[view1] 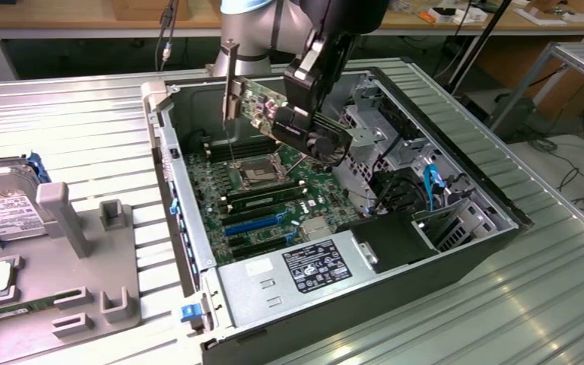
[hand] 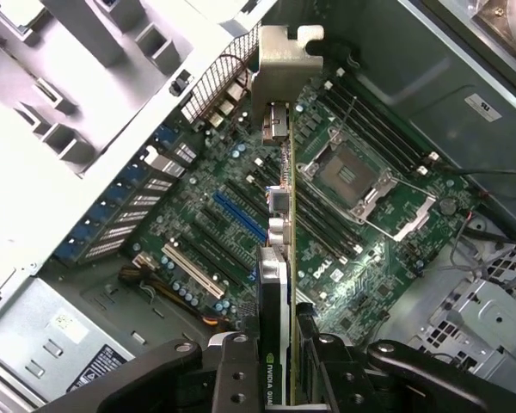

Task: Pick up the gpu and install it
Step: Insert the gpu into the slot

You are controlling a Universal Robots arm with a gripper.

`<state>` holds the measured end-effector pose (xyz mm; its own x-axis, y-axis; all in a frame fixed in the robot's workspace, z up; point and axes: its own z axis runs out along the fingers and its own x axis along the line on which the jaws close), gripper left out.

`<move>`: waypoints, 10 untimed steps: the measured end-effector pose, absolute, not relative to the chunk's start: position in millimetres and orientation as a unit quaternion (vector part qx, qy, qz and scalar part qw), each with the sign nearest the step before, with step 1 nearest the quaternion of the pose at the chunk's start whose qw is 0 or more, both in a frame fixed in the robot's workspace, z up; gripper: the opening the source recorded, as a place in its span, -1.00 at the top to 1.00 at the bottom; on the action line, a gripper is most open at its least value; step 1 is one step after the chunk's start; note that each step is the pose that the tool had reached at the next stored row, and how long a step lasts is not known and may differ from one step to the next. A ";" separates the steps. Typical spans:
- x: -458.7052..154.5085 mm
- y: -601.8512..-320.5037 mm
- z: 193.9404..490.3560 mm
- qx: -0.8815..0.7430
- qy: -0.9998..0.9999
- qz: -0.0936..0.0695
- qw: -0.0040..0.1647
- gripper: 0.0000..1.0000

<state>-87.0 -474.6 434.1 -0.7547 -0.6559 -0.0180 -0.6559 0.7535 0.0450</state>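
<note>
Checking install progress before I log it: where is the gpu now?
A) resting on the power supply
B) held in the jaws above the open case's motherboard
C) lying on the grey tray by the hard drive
B: the jaws are around the gpu, which hangs tilted above the motherboard, not yet in any slot.

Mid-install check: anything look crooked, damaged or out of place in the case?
Nothing looks damaged or spilled. The gpu is between the fingers above the motherboard, tilted in the exterior view and in no slot. The CPU socket is bare, with no cooler.
</note>
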 end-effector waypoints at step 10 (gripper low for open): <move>-87.0 -474.6 434.1 -0.372 0.928 0.024 0.000 0.47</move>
<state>-87.0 -474.6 434.1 -0.7238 -0.6898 -0.0180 -0.6898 0.7226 0.0450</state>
